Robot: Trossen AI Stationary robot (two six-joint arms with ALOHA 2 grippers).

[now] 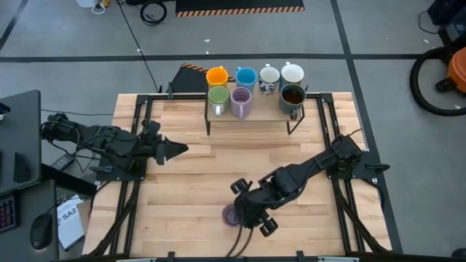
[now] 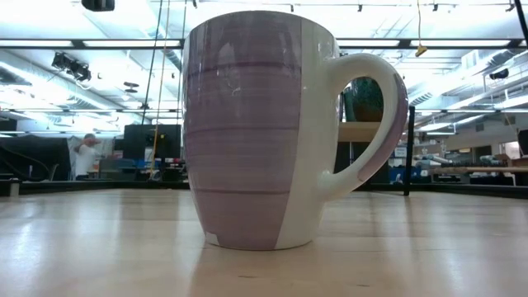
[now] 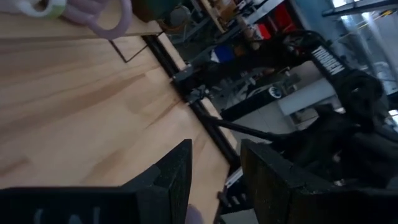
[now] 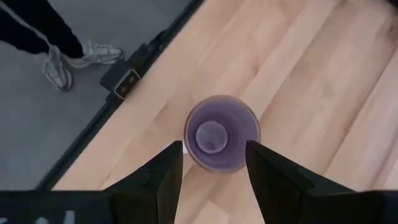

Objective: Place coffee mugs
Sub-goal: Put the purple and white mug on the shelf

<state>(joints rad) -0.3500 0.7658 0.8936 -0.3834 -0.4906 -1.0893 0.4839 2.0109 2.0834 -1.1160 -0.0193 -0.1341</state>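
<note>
Right wrist view: the right gripper (image 4: 213, 163) hovers over a purple mug (image 4: 221, 132) near the table's front edge, jaws spread; next, lower and pinch its rim. The left gripper (image 1: 172, 149) waits at the left, jaws spread.

Light wooden table (image 1: 182, 182), black-framed. Lilac mug (image 2: 247, 132) upright near the front edge, middle. Wooden shelf (image 1: 251, 120) along the back edge holding seven mugs: orange, blue, two white behind; green, lilac, dark in front.
</note>
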